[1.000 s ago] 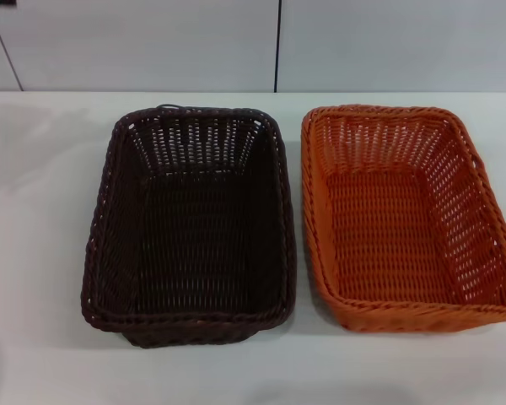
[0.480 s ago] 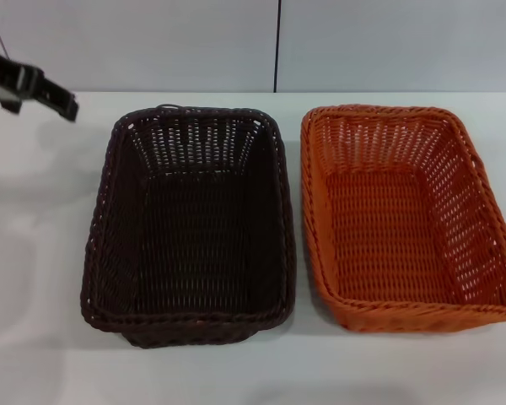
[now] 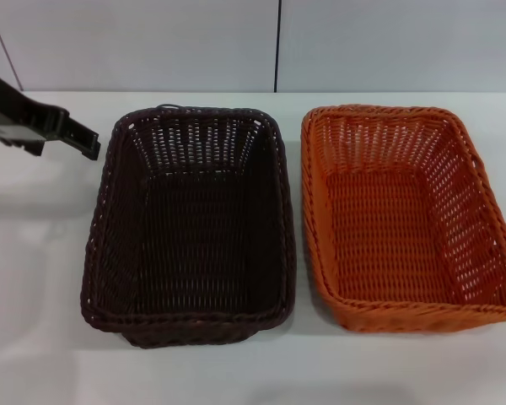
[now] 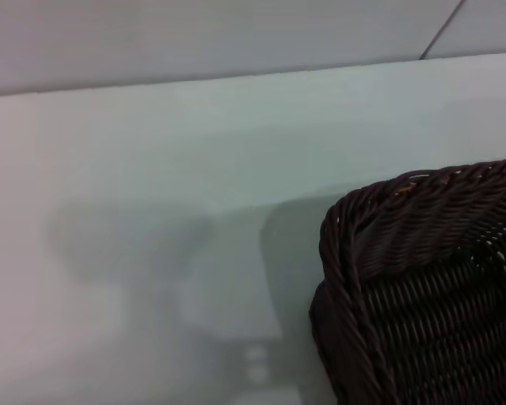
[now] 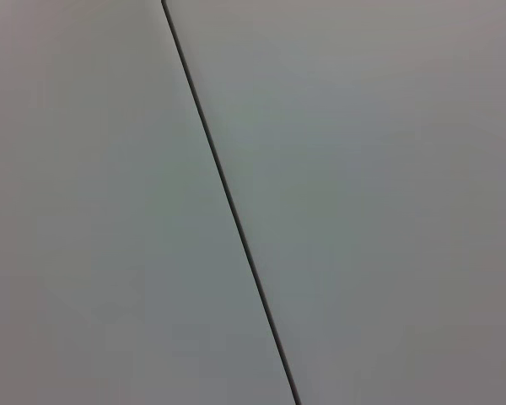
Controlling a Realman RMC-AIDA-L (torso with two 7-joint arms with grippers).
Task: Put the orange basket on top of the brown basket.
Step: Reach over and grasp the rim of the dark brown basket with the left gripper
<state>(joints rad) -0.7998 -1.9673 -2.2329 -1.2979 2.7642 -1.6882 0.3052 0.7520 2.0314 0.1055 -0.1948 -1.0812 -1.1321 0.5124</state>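
- The orange basket [image 3: 409, 218] is seen on the white table [image 3: 34, 253], on the robot's right side, upright and empty.
- The brown basket [image 3: 190, 226] is set just beside it, to its left; their long rims run close together, and whether they touch cannot be told.
- The left gripper [image 3: 80, 137] is held above the table at the far left, near the brown basket's far left corner and apart from it. Its jaws are apart.
- In the left wrist view only a corner of the brown basket [image 4: 430, 278] and bare table are shown.
- The right gripper is not in view; in the right wrist view only a plain wall with a dark seam [image 5: 228, 202] is shown.
- Nothing is gripped yet, so the task is judged to be at its start.
- Risks judged from here:
  - The brown basket could be clipped and pushed by the left arm, since it lies between that arm and the orange basket.
  - A grip on the braided rim could slip, as the weave is openwork and the sides are sloped.
  - The orange basket could be tilted if lifted by one edge, and could be seated askew.
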